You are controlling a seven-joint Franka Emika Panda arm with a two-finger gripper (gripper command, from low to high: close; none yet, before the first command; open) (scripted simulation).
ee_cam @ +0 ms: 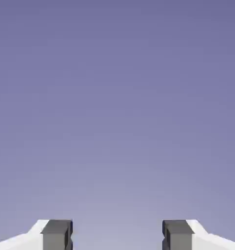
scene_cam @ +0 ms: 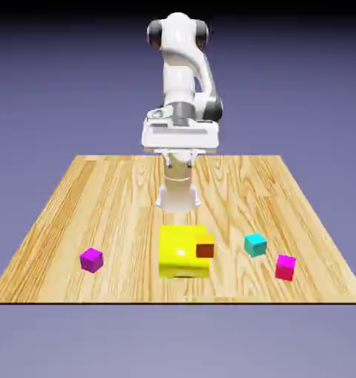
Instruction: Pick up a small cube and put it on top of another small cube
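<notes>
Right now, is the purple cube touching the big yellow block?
Apart. The outside view shows a stretch of bare wood between the purple cube and the yellow block.

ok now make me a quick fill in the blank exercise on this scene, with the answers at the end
1. The biggest block on the table is coloured ____.
2. The cube farthest to the exterior view's left is coloured ____.
3. Of the teal cube and the hot-pink cube, the one nearer the big block is the ____ one.
4. In the hand view, the gripper has its jaws standing ____, with nothing between them.

Missing words: yellow; purple; teal; apart
</notes>
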